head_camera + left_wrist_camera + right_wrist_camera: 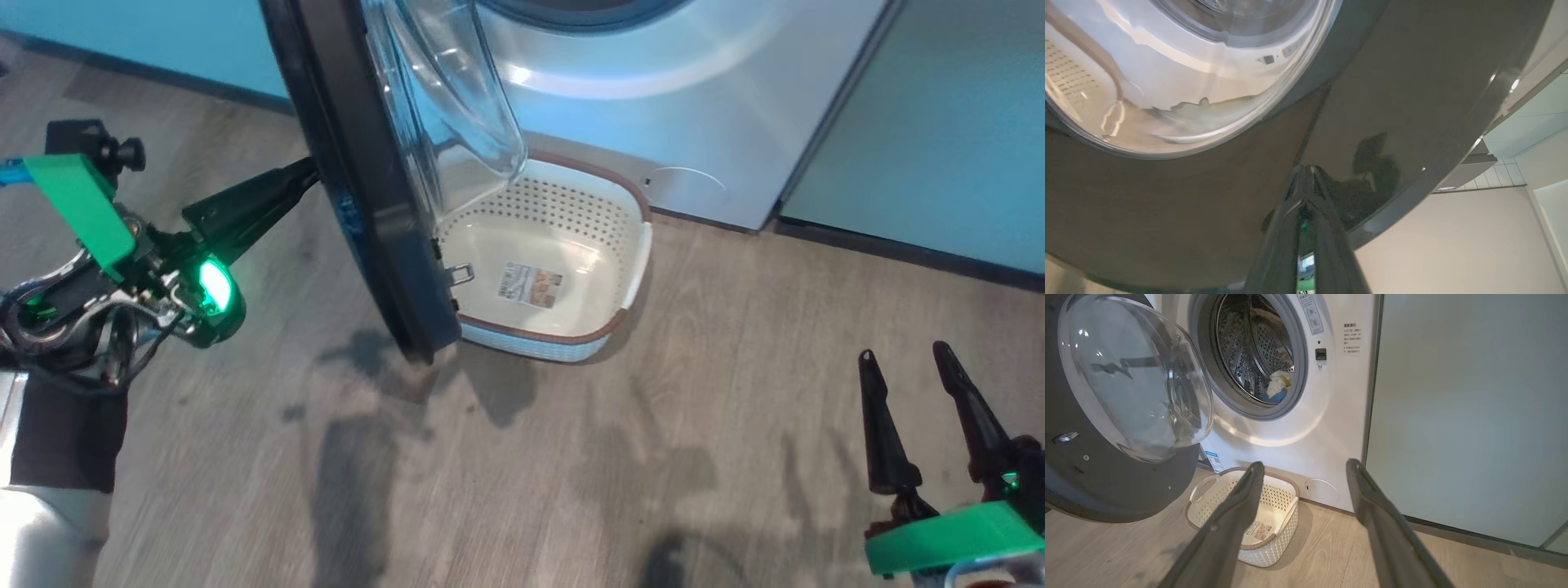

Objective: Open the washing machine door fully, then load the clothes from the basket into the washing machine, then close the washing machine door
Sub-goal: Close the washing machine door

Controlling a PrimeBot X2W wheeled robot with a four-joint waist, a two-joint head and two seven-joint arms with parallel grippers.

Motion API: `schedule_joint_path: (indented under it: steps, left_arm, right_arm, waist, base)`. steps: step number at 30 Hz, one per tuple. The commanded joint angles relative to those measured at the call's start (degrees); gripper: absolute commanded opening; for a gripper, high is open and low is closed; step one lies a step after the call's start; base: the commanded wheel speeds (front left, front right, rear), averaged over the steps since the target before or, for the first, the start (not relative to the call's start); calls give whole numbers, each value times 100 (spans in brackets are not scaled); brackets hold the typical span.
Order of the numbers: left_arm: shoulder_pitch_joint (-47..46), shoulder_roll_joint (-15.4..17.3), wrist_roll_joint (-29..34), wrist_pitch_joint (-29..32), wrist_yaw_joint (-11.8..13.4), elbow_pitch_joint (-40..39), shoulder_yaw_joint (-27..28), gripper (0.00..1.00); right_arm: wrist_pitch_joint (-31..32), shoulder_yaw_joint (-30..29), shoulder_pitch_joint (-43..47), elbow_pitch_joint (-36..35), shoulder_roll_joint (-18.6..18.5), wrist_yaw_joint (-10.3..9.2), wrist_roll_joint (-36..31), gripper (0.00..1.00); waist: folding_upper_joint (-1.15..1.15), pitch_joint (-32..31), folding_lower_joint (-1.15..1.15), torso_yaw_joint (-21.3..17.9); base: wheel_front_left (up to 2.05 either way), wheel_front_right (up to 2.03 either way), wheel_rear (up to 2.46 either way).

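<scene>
The washing machine (718, 114) (1327, 416) stands with its door (367, 196) (1122, 416) (1208, 196) swung part way out, edge-on in the head view. My left gripper (306, 173) (1308, 169) is shut, its tips pressed against the door's glossy black outer rim. The cream basket (633, 245) (1274, 543) sits on the floor under the porthole, only a label sticker inside. Clothes (1278, 387), pale with blue, lie inside the drum. My right gripper (902, 359) (1302, 465) hangs open and holds nothing, low at the right, well back from the basket.
Pale green cabinets (939, 122) (1470, 416) flank the machine on the right. Wood-look floor (612, 457) spreads in front. The door's glass bowl (457, 106) juts over the basket's back-left corner.
</scene>
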Motion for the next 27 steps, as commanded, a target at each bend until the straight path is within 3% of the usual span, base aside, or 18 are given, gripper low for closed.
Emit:
schedule_joint_path:
  steps: [1,16,27]
  left_arm:
    - [-247,202,62,63,33,-248,197,0]
    - [-440,0,139,19,233,-541,38,0]
    - [-678,-115,432,-300,157,-324,33,0]
  right_arm:
    - [-95,100,-274,-143,8,-16,9,100]
    - [-489,280,-605,213,182,-16,180,100]
    - [-616,337,-713,410,202,-16,284,100]
  waist:
    - [0,28,0,-141]
    - [0,84,0,-967]
    - [0,170,0,-1455]
  base:
    - [0,0,0]
    - [0,0,0]
    - [0,0,0]
